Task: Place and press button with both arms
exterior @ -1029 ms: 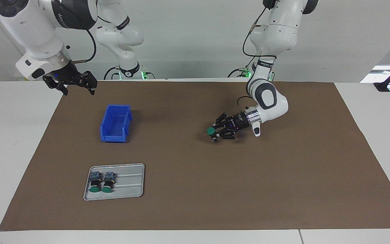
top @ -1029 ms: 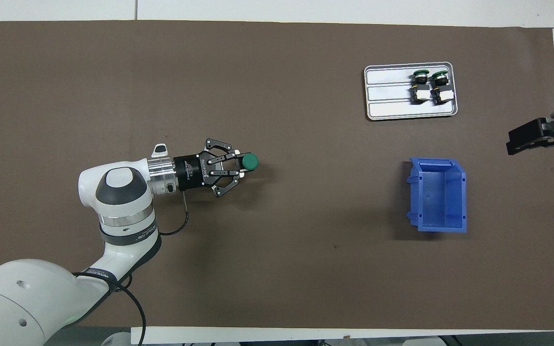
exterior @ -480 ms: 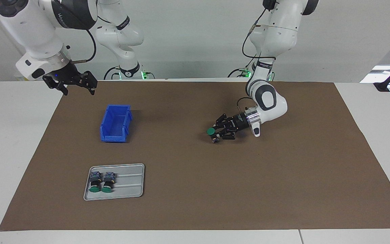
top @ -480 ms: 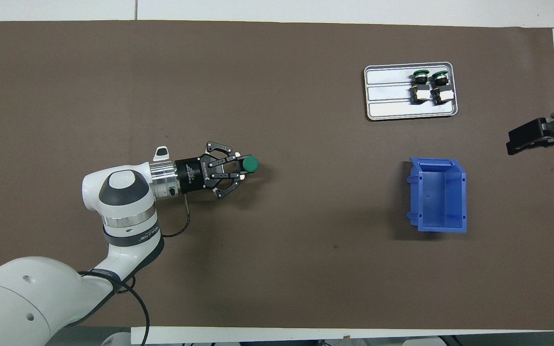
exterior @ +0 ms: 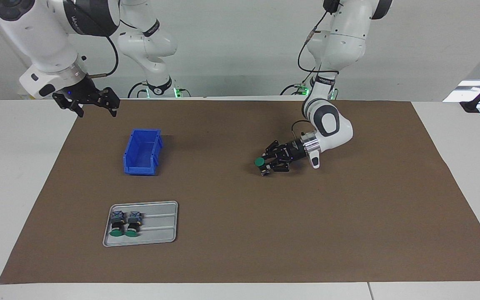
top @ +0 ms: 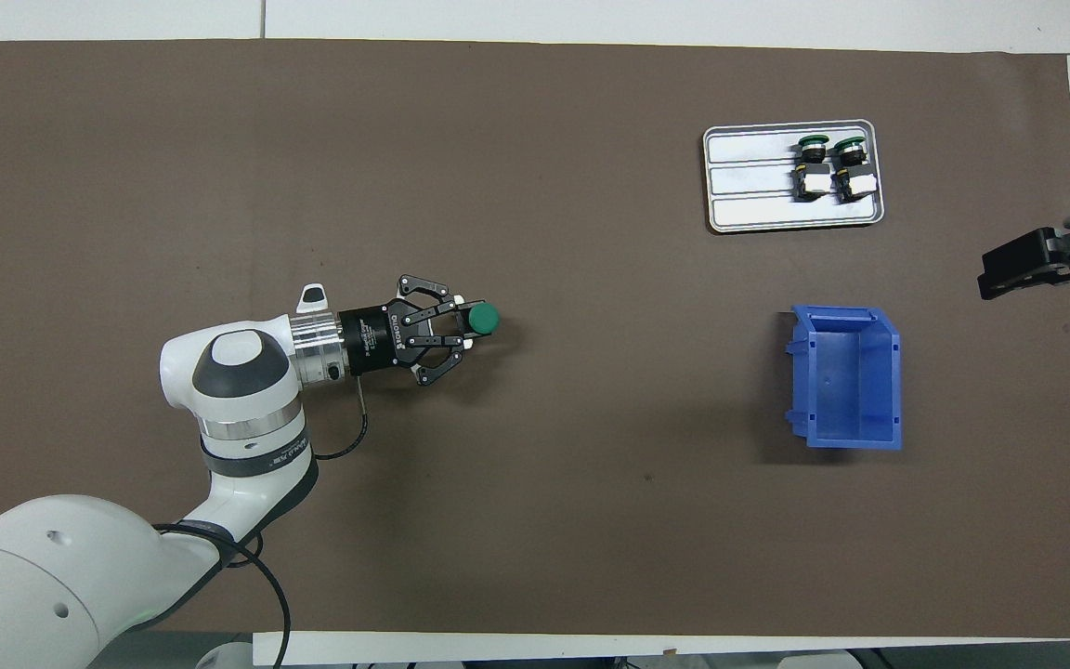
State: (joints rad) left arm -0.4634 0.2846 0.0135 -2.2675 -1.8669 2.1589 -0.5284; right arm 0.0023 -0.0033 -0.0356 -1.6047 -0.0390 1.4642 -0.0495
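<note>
My left gripper (exterior: 264,166) is low over the middle of the brown mat and is shut on a button (exterior: 259,161). The button stands upright with its green cap on top and its block down at the mat. In the overhead view the left gripper (top: 463,326) lies nearly level, with the button's cap (top: 482,319) at its tip. My right gripper (exterior: 94,104) waits open and empty in the air, over the mat's edge at the right arm's end. It also shows at the edge of the overhead view (top: 1018,265).
A blue bin (exterior: 140,170) stands empty toward the right arm's end (top: 846,381). Farther from the robots, a grey ridged tray (exterior: 158,227) holds two more green-capped buttons (exterior: 124,224) lying side by side (top: 830,167).
My left arm has shifted slightly and the held button sits a touch lower. The right arm has not moved.
</note>
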